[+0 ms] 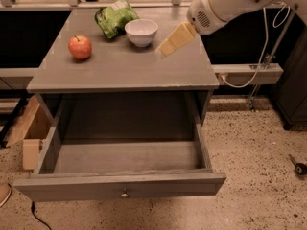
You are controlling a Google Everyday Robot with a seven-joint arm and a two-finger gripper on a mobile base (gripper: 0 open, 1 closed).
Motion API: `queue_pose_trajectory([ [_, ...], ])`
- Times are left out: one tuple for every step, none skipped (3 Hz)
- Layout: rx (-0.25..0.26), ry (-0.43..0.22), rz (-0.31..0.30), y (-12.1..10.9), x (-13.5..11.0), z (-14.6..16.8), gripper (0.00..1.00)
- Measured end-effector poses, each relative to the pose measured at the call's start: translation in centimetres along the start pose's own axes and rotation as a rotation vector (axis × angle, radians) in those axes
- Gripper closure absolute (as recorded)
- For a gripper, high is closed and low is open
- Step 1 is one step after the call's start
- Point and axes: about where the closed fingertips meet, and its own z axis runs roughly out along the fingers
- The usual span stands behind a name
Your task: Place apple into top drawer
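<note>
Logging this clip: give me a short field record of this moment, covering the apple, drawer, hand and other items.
apple: on the cabinet top, left side
top drawer: pulled open, apple not in it
hand: over the cabinet top's right part, just right of the white bowl, far from the apple
other items: green bag behind the white bowl, at the back
task status: apple not yet picked up

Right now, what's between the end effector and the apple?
Camera view: only bare tabletop between the end effector, hovering above it, and the apple; the white bowl sits just behind that line.
</note>
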Motion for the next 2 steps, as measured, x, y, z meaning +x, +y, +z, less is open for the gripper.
queue_pose_trajectory([
  [-0.015,-0.067,0.016,-0.5,-3.7,4.4,0.0],
  [-0.036,-0.164,0.022,0.5,-7.3,7.6,0.0],
])
